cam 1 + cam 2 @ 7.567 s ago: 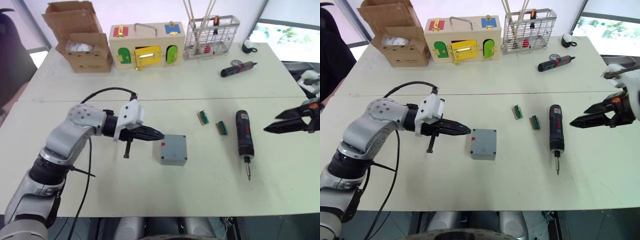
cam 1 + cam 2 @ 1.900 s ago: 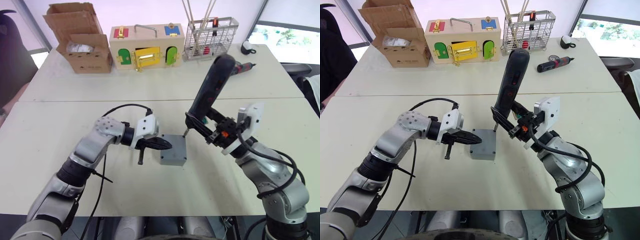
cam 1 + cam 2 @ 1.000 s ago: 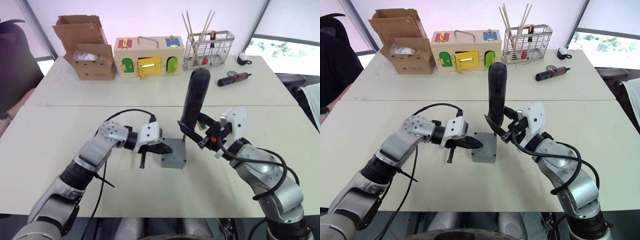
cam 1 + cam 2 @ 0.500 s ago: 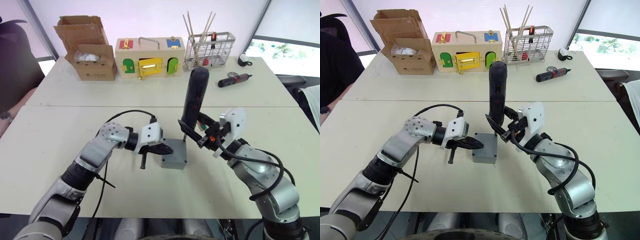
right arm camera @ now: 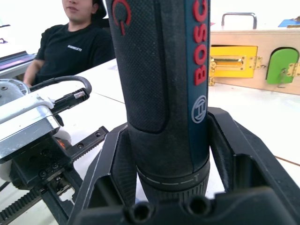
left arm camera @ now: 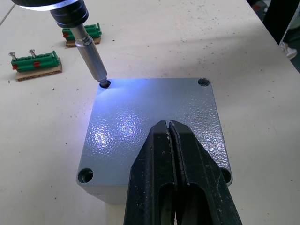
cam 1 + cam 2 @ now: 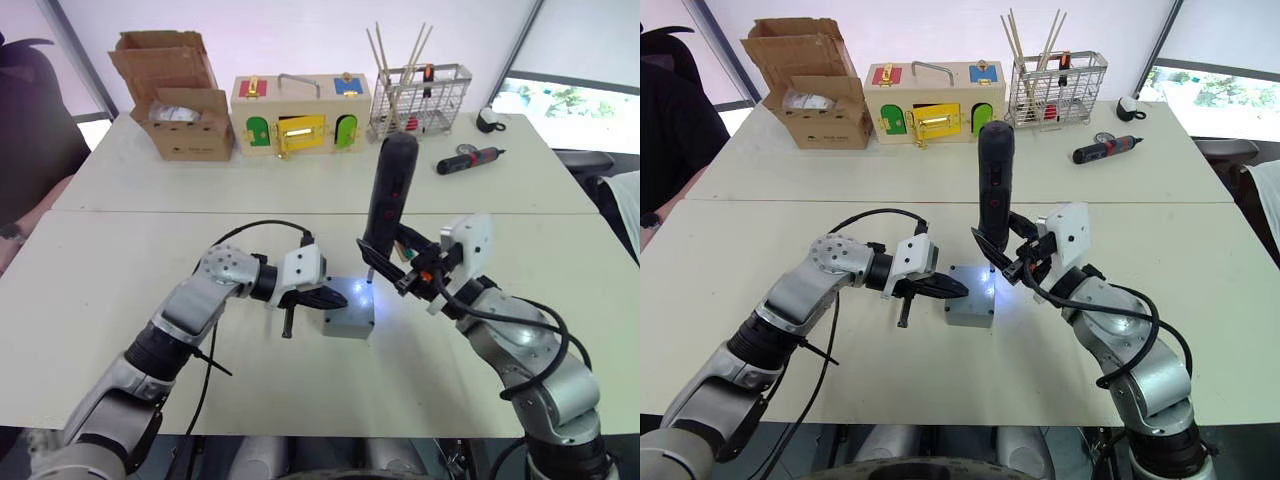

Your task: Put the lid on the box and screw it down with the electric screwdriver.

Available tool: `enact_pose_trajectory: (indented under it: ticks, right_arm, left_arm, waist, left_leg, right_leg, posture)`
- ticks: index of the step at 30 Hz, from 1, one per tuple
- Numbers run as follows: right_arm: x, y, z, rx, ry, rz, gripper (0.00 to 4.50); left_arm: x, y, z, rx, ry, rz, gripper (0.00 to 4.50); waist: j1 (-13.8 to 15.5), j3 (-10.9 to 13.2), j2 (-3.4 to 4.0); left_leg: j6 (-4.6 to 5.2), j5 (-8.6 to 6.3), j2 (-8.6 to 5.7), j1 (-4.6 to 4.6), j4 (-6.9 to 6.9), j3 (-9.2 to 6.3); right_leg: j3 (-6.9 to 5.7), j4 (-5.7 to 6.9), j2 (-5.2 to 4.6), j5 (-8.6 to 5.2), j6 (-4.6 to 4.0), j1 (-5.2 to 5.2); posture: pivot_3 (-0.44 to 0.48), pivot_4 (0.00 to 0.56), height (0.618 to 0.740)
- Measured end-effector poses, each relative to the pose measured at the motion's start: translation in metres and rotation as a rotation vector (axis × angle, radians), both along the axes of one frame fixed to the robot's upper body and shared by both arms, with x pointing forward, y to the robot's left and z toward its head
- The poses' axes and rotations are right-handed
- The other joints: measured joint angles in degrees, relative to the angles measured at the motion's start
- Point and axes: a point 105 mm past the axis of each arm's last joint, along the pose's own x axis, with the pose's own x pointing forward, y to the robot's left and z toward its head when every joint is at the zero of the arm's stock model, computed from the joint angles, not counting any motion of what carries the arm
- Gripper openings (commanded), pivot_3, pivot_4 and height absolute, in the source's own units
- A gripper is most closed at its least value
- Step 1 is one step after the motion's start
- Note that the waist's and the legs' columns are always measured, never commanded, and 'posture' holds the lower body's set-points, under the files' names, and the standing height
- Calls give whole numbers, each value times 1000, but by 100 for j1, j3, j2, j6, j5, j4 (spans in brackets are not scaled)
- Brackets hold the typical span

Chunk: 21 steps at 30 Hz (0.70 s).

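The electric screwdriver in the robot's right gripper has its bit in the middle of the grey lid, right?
Not the middle. The left wrist view shows the electric screwdriver, held by the right gripper, with its bit in a corner screw hole of the lid.

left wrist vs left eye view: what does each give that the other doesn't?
Left wrist view alone: the electric screwdriver's bit seated in a corner hole of the lid, three other corner holes, screws standing in a green terminal block, and the shut left tool resting on the lid.

Left eye view alone: the right tool clamping the upright driver body, the cardboard carton, the wooden box with coloured doors, the wire basket and the smaller screwdriver.

Both: lit lid, driver tip, left tool.
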Motion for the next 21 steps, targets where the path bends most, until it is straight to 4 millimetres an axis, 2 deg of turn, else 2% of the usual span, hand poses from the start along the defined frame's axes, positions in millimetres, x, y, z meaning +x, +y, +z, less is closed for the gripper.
enact_pose_trajectory:
  ticks: [3, 7, 8, 10, 13, 16, 19, 21]
  right_arm:
    - [4, -4, 21, 19, 45, 49, 1865]
    - [-3, -12, 99, 103, -46, 152, 1865]
    - [-7, -13, 114, 123, -48, 187, 1865]
    - [-10, -15, 131, 155, -17, 222, 1865]
    - [0, -25, 138, 218, 57, 190, 1865]
    - [17, -39, 133, 253, 128, 79, 1865]
    - [30, -47, 131, 291, 196, 13, 1865]
    - [34, -59, 138, 273, 238, -12, 1865]
  left_arm:
    - [0, 0, 1, -10, 5, -1, 0]
    - [2, 0, 8, -51, 29, -1, 0]
    - [3, 1, 9, -59, 43, 3, 0]
    - [5, 3, 12, -72, 73, 13, 0]
    - [7, 5, 17, -89, 111, 30, 0]
    - [10, 7, 25, -109, 110, 37, 0]
    - [18, 5, 47, -167, 79, 45, 0]
    - [27, 3, 68, -220, 54, 47, 0]
  waist:
    - [-5, 37, 33]
    - [-4, 74, 69]
    - [-13, 75, 70]
    - [-29, 80, 63]
    - [-32, 90, 60]
    - [-23, 92, 61]
    - [-26, 99, 66]
    - [-1, 128, 65]
  left_leg:
    - [0, 0, -2, -23, 0, 1]
    - [-4, 3, 0, -73, -2, -9]
    - [-4, 3, 2, -85, -4, -13]
    - [-7, 4, 2, -112, -5, -11]
    - [-8, 6, 2, -132, 1, -3]
    - [-13, 10, 2, -174, 13, -1]
    - [-40, 31, 1, -208, 19, 2]
    - [-40, 39, -2, -215, 19, 3]
  right_leg:
    - [1, 0, -4, 3, -3, -23]
    - [-12, 6, -4, 3, -2, -74]
    - [-13, 5, -2, 3, -3, -83]
    - [-12, 4, -3, 3, -3, -108]
    - [-8, 8, -5, 3, -3, -128]
    - [-8, 19, -4, 3, -2, -170]
    - [-8, 25, -4, 5, -1, -205]
    - [-12, 23, -4, 5, -1, -208]
  posture:
    - [0, 150, 740]
    - [0, 150, 740]
    - [0, 150, 740]
    - [0, 150, 740]
    - [0, 150, 740]
    - [0, 150, 740]
    - [0, 150, 740]
    - [0, 150, 740]
